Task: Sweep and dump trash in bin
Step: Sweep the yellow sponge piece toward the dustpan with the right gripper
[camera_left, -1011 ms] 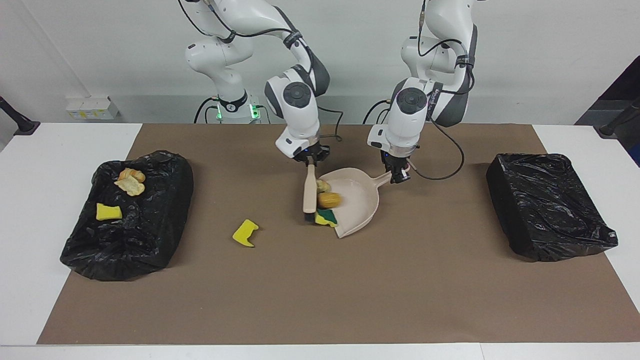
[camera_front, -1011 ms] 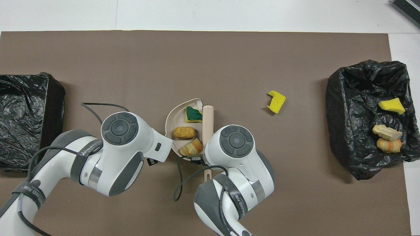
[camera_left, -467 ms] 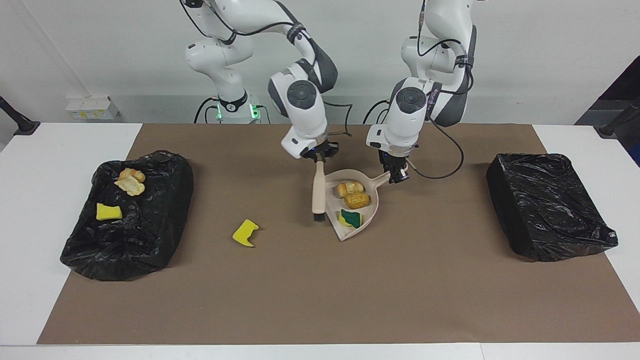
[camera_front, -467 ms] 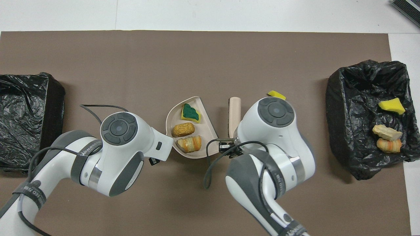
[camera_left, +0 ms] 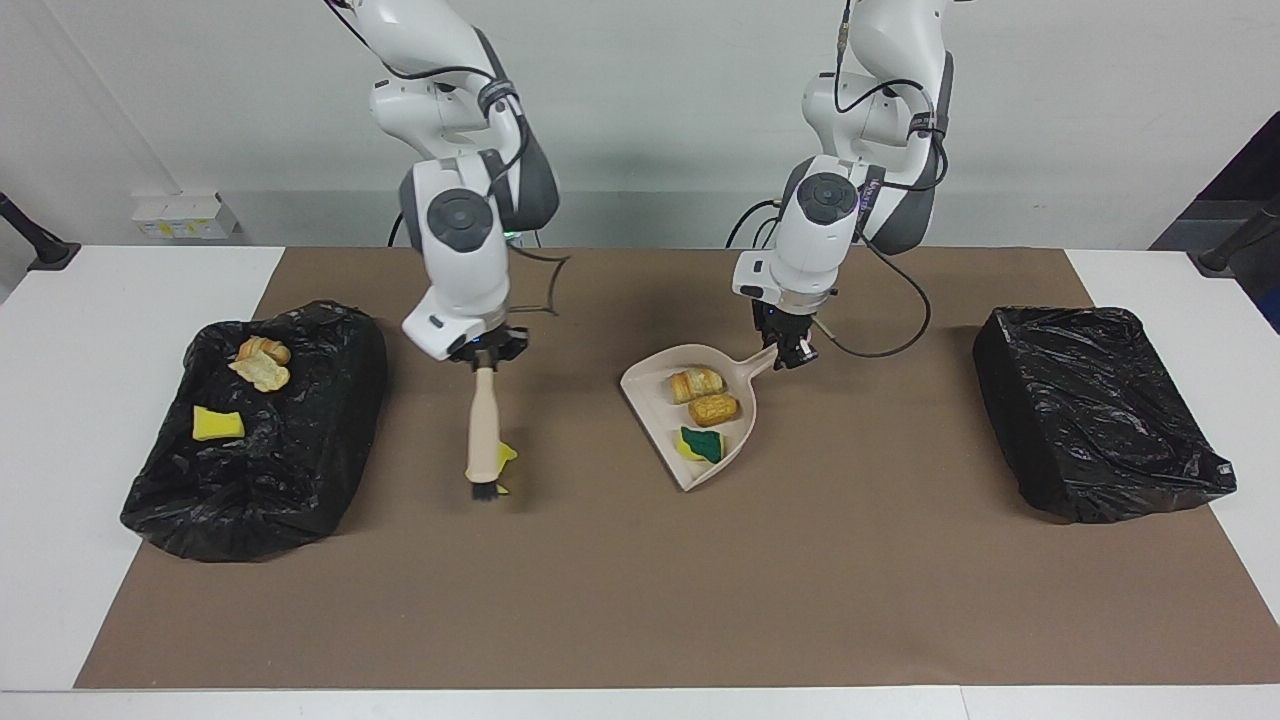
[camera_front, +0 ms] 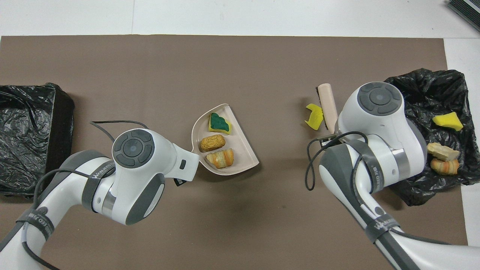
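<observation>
The right claw (camera_left: 484,358), in the left-centre of the facing view, is clamping the end of a beige wooden-handled hand brush with short black bristles (camera_left: 484,432). The brush is reaching nearly level toward the facing camera, over the brown mat covering the counter (camera_left: 640,600). A small yellow sponge chunk with a notch cut in it (camera_left: 505,458) is lying just beside the brush head, on the side toward the dustpan; whether bristles and chunk are touching I cannot tell.

The left claw (camera_left: 797,352), right of centre in that view, is gripping the short handle of a beige plastic dustpan (camera_left: 652,392) whose open lip is pointing toward the lower edge of the frame. Three scraps are sitting in the pan: a green-topped yellow sponge piece (camera_left: 702,444), a golden-brown bread lump (camera_left: 714,408) and a striped pastry piece (camera_left: 697,382).

A black bag-lined bin (camera_left: 300,470) at the left edge of the frame is already holding three scraps (camera_left: 218,424); a second black bag-lined bin (camera_left: 1100,420) at the right edge shows none.

The loose chunk looks light, soft and springy, likely to tumble or bounce off under a fast stroke, so a slow, low push from its bin side should be suiting it. The pan's load is loose, so the pan probably wants holding level by its handle.
</observation>
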### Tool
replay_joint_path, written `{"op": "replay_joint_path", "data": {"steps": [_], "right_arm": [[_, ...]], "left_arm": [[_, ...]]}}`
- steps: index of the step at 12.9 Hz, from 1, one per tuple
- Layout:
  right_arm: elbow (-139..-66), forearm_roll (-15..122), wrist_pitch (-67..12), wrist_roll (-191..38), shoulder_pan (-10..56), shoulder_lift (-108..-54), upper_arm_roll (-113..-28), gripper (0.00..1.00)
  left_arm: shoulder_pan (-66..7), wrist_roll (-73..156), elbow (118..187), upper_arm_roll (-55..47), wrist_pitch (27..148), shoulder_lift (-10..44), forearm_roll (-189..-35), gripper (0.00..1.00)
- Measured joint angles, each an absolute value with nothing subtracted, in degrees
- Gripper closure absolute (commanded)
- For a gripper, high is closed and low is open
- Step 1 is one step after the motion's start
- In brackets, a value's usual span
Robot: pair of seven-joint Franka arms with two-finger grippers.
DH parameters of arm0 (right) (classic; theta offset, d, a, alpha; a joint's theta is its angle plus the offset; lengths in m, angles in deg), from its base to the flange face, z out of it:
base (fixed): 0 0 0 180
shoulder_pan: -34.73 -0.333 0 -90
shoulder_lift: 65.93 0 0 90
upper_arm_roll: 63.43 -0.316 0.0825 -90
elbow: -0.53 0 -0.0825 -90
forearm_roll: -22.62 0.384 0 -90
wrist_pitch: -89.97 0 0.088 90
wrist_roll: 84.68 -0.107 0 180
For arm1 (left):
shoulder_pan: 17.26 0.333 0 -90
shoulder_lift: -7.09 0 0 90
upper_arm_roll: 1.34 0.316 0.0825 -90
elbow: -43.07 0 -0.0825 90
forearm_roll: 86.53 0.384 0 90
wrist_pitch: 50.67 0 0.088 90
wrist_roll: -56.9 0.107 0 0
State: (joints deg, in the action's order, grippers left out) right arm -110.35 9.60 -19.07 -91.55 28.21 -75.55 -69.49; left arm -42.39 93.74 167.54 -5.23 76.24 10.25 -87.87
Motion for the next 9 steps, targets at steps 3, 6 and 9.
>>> {"op": "replay_joint_path", "data": {"steps": [3,6,9], "right_arm": [[-109.89,4.31,-19.06,-88.62,29.71,-79.20,-69.66,1.00],[-109.46,4.71,-18.85,-88.59,26.20,-81.60,-70.46,1.00],[-108.80,10.92,-18.25,-88.91,21.48,-81.61,-70.58,1.00]], "left_arm": [[-42.52,93.51,167.91,-5.33,76.80,10.31,-88.70,1.00],[-43.94,91.16,168.36,-5.42,77.51,11.44,-88.76,1.00],[-44.25,90.63,168.36,-5.44,77.92,11.71,-88.79,1.00]]}}
